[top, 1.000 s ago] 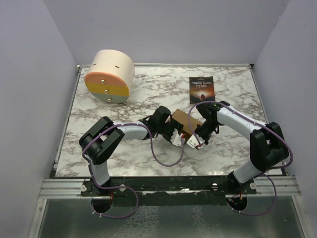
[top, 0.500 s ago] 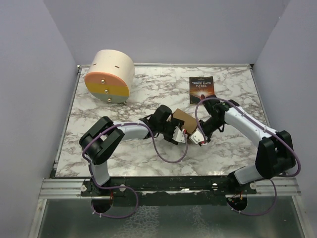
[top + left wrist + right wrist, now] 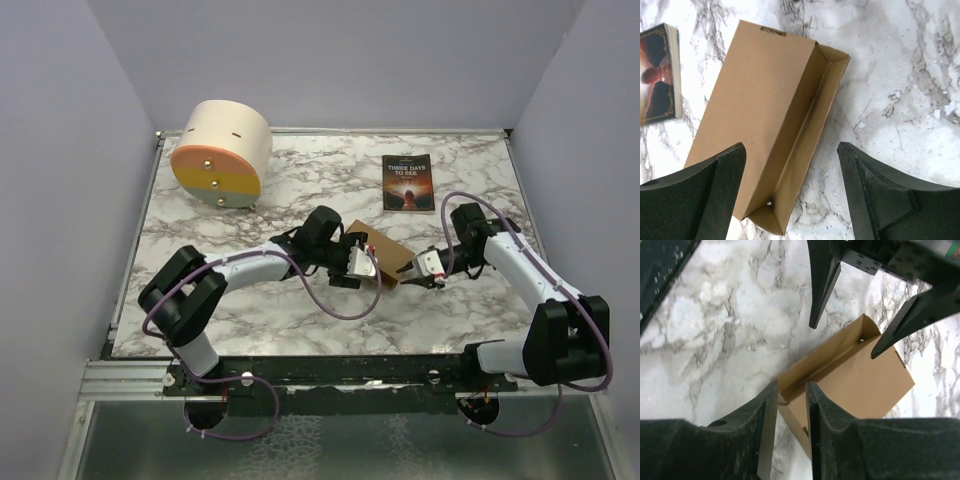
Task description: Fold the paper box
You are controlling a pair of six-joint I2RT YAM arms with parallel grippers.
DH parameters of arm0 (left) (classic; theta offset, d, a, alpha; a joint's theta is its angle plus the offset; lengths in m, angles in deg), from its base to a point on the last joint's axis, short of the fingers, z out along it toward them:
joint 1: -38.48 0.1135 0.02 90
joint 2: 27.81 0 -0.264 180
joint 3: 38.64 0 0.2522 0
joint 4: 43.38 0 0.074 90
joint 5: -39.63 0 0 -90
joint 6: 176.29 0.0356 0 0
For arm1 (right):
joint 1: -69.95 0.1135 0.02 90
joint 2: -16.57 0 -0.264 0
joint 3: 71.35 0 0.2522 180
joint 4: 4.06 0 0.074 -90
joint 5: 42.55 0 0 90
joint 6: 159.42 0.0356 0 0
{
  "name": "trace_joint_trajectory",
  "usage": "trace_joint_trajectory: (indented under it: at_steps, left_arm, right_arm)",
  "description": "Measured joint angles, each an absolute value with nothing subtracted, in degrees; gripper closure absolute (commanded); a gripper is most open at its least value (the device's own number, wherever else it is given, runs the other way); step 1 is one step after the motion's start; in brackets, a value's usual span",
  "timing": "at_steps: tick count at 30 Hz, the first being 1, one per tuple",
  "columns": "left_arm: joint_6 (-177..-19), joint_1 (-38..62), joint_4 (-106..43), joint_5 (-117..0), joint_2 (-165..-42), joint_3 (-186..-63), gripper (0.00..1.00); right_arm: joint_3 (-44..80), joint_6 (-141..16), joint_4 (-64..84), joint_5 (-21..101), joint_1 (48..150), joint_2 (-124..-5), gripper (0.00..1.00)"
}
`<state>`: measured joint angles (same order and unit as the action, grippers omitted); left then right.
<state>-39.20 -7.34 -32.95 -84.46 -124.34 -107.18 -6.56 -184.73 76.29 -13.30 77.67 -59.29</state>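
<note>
1. Mid-bench, between the two arms: paper box [image 3: 385, 250], plain matte brown cardboard, lying at a slant. Half formed: a long flat panel, one side wall raised, a small flap folded up at the end.
2. Bench [image 3: 250, 200] in glossy white marble pattern with grey veins. Back left, a big cream cylinder [image 3: 225, 150] on its side, orange-yellow face forward. Back right, a dark-covered book [image 3: 407, 182] lying flat.
3. Left gripper [image 3: 362, 265] over the box's left end, jaws spread wide. Touching or only hovering, cannot tell.
4. Right gripper [image 3: 418, 270] just beside the box's right corner, jaws almost together, only a narrow slit between them. Contact with the cardboard: cannot tell.
5. Only in the left wrist view: left gripper [image 3: 790, 147] straddling the raised wall, one black finger over the flat panel of the paper box [image 3: 765, 100], the other over bare marble.
6. Only in the right wrist view: through the slit of the right gripper [image 3: 790, 390], the box's near corner. Beyond it, the left gripper's dark fingers [image 3: 822, 290] either side of the far end.
</note>
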Motion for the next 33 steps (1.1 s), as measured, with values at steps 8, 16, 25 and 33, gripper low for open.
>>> trace_joint_trajectory:
  at_steps: [8,16,25,33]
  left_arm:
    - [-44.88,-6.31,-35.38,-81.81,-113.55,-100.51,0.24]
    - [-84.84,1.89,-47.42,-71.71,-102.99,-92.17,0.35]
    - [-130.89,0.42,-56.25,-61.05,-99.93,-75.27,0.31]
    - [-148.00,-3.16,-59.90,-53.64,-109.50,-79.51,0.16]
  right_arm:
    - [-6.37,-152.45,63.00,-20.80,76.14,-58.37,0.40]
    - [0.17,-102.29,35.01,-21.39,76.10,-68.23,0.34]
    - [12.80,-82.99,27.88,-16.34,76.10,-87.72,0.33]
    - [15.25,-78.66,26.18,-13.43,76.51,-93.47,0.36]
